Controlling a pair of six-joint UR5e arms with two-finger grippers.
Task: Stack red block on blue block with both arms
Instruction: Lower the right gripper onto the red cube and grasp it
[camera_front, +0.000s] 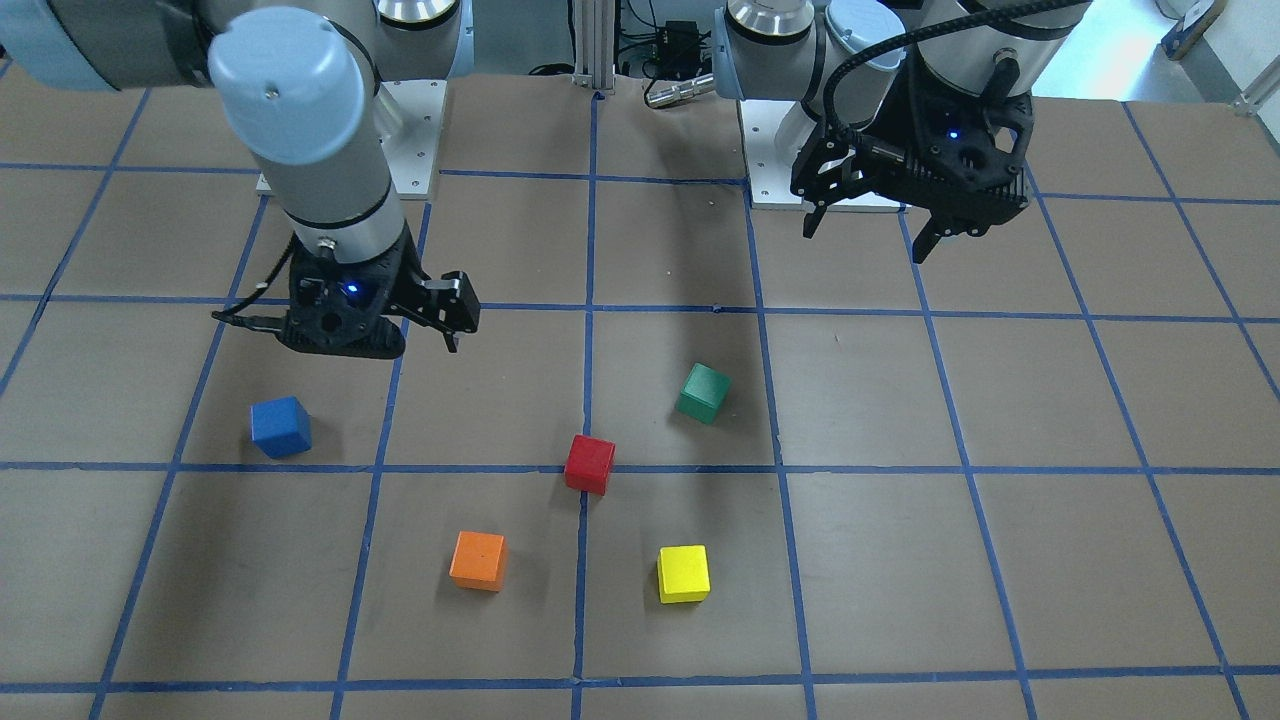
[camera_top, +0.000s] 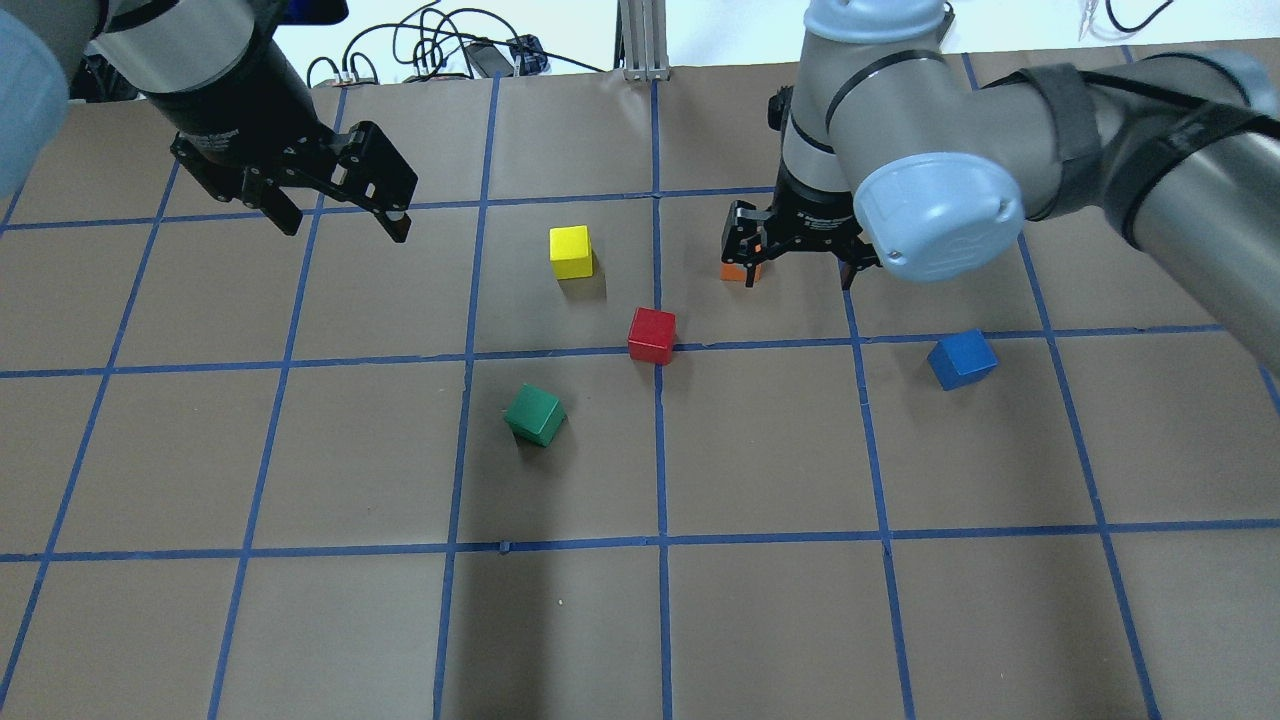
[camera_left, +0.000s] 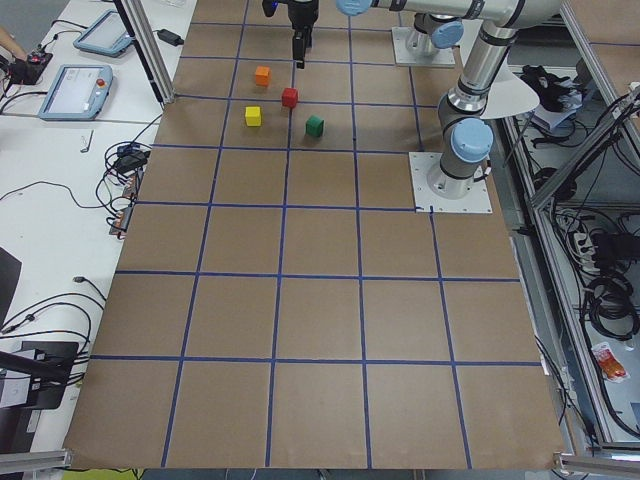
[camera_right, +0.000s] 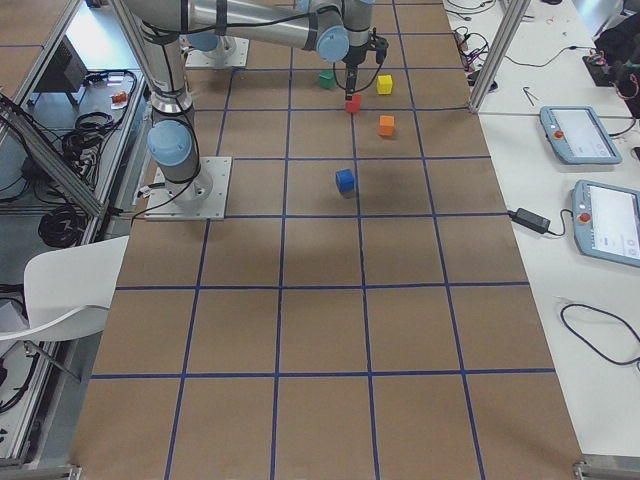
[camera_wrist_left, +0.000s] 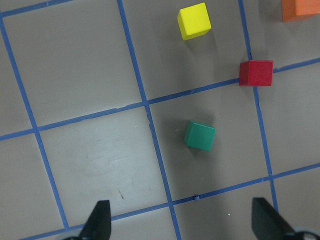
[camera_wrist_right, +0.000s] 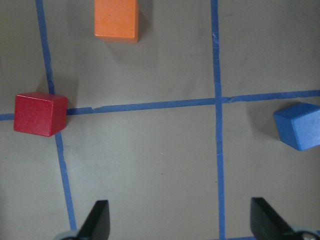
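Brown paper ruled into squares by blue tape covers the worktop (camera_front: 1060, 400), and five cubes lie on it. In the front-facing view the red block (camera_front: 589, 464) sits near the middle of the frame on a crossing of tape lines, with nothing touching it. The blue block (camera_front: 281, 427) rests alone at centre left, well apart from the red one. A green cube (camera_front: 703, 392) lies up and right of the red block, and an orange cube (camera_front: 478, 560) and a yellow cube (camera_front: 684, 573) lie below it. The left gripper (camera_top: 345, 225), upper left of the overhead frame, has its jaws spread wide and holds nothing. The right gripper (camera_top: 792, 268), upper centre-right there, is likewise spread wide and empty. It seems to hang above the worktop, though its height is hard to judge.
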